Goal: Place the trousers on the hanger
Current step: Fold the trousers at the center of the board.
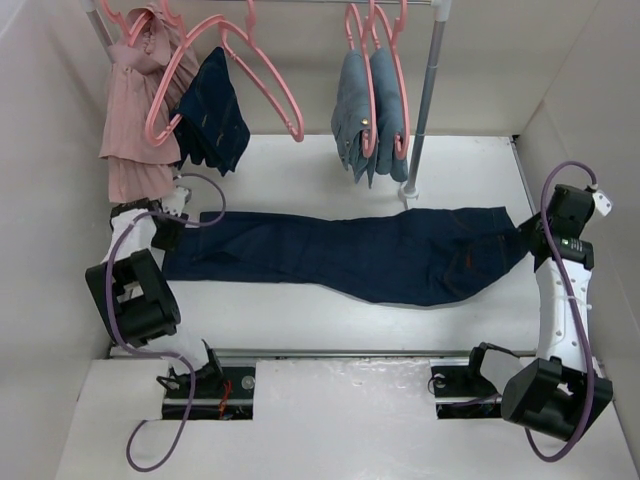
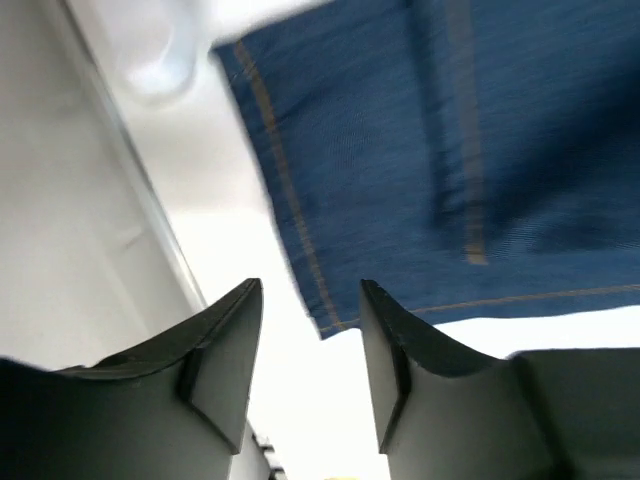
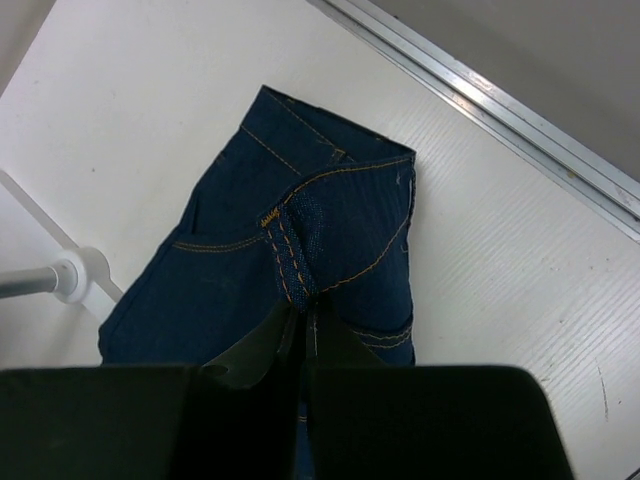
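The dark navy trousers [image 1: 380, 255] lie stretched across the table, leg hems to the left and waistband to the right, the waist end held up off it. My left gripper [image 1: 170, 232] stands open at the hem end. In the left wrist view its fingers [image 2: 312, 290] hold nothing, and the hem corner [image 2: 330, 320] lies just beyond the tips. My right gripper [image 1: 530, 232] is at the waist end, shut [image 3: 305, 315] on a stitched fold of the trousers [image 3: 300, 250] by the waistband. An empty pink hanger [image 1: 265, 80] hangs from the rail at the back left.
On the rail hang a pink shirt [image 1: 135, 110], a small dark navy garment [image 1: 215, 115] and light-blue jeans [image 1: 370, 115] on pink hangers. The rack's pole [image 1: 425, 100] stands behind the trousers, its foot [image 3: 75, 275] near the waistband. White walls close in both sides.
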`<state>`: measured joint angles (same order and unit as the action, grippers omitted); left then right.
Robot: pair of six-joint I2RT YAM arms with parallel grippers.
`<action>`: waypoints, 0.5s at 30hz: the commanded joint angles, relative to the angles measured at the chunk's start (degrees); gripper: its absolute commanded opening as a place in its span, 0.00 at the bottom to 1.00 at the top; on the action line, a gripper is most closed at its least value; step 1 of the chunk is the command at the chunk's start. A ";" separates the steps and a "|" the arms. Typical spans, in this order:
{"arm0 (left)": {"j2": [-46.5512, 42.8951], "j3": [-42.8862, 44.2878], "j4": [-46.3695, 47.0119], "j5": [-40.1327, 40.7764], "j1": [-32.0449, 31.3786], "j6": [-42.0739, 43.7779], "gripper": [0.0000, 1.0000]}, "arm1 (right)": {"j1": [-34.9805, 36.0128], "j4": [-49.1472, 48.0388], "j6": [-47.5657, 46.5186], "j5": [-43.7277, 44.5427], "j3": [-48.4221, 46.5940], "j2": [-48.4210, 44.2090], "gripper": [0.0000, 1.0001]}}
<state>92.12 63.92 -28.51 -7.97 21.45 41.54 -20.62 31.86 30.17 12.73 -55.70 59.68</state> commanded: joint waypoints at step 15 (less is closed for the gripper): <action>-15.20 -19.42 15.31 4.97 -19.69 5.91 0.52 | -0.38 -4.17 -3.10 -3.76 1.12 -1.58 0.00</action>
<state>81.06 47.53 -22.94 -8.86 3.16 43.35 -20.67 31.31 28.03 10.41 -54.48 59.59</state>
